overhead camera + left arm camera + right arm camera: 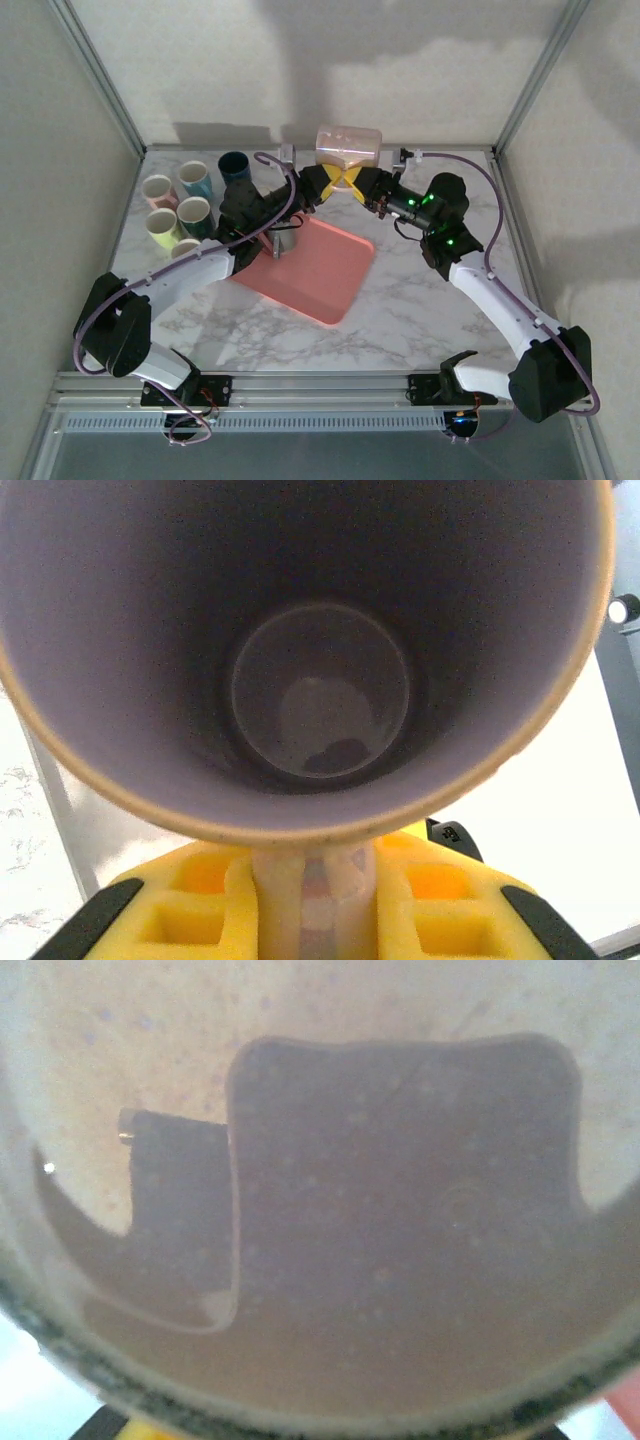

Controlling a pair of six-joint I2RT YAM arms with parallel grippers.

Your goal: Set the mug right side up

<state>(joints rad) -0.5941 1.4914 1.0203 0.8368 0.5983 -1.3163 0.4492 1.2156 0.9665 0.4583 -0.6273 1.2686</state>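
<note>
The mug [348,147], pale beige, hangs on its side above the table's far edge, mouth to the left and base to the right. My left gripper [335,181] and right gripper [361,182] meet under it, their yellow fingers crossing. In the left wrist view I look straight into the mug's open mouth [320,690]. Its handle [312,900] sits pinched between the yellow fingers [190,910] of my left gripper [315,905]. In the right wrist view the mug's glossy base [400,1210] presses close to the camera and hides the right fingers.
A pink tray [325,275] lies mid-table with a small grey metal cup [284,241] at its far left corner. Several pastel cups [180,205] and a dark one [235,166] stand at the back left. Frame posts rise at the back corners.
</note>
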